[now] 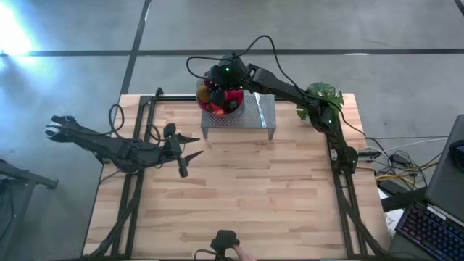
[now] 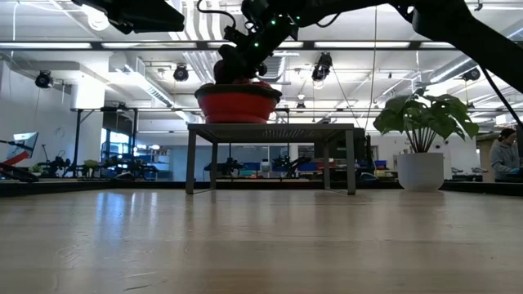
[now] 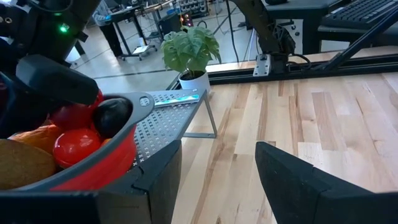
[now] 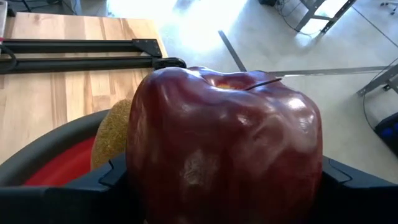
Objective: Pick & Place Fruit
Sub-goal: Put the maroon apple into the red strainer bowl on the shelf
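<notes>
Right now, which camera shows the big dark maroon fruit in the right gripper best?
The right wrist view: the maroon fruit fills it, clamped in the right gripper over the bowl. High and low views hide it behind the arm; the left wrist view doesn't clearly show it.

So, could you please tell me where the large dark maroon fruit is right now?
The dark maroon fruit sits between the right gripper's jaws, directly over the red-lined bowl on the metal stand at the table's far edge.
</notes>
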